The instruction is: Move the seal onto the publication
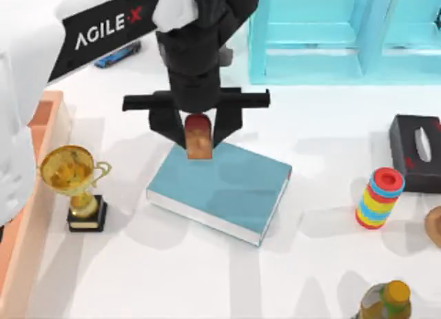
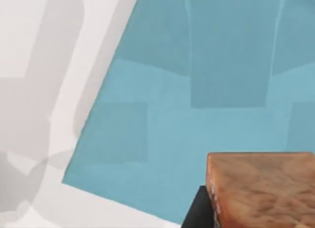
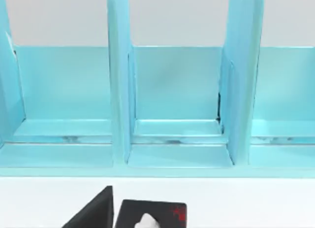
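Two black fingers of the left gripper [image 1: 198, 134] pinch the mottled orange-brown seal [image 1: 198, 138], upright with dark red top skyward, over the far edge of the flat teal-blue hardcover publication [image 1: 227, 189] in the top view. Left wrist view: seal [image 2: 263, 188] above teal cover [image 2: 197, 114]. Right wrist view: turquoise shelf rack [image 3: 172, 105], black tissue box [image 3: 152, 214].
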You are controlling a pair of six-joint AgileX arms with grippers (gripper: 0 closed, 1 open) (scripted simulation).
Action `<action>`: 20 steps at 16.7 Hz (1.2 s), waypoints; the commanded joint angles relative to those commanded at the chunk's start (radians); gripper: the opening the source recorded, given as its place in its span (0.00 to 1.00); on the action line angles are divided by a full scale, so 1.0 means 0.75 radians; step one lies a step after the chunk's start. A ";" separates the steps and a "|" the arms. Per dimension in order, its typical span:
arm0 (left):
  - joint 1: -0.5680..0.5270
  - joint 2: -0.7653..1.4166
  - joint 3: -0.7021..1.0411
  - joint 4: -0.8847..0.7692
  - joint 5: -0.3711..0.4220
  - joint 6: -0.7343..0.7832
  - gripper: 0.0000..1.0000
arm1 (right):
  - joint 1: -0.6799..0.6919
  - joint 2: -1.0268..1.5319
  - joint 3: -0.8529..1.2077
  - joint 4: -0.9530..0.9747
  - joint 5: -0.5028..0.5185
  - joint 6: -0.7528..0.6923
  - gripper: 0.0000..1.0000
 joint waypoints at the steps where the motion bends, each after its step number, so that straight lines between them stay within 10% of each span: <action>1: -0.042 0.027 0.011 0.007 -0.006 -0.039 0.00 | 0.000 0.000 0.000 0.000 0.000 0.000 1.00; 15: -0.086 0.059 0.050 -0.011 -0.014 -0.083 0.00 | 0.000 0.000 0.000 0.000 0.000 0.000 1.00; 20: -0.086 0.059 0.050 -0.011 -0.014 -0.083 0.38 | 0.000 0.000 0.000 0.000 0.000 0.000 1.00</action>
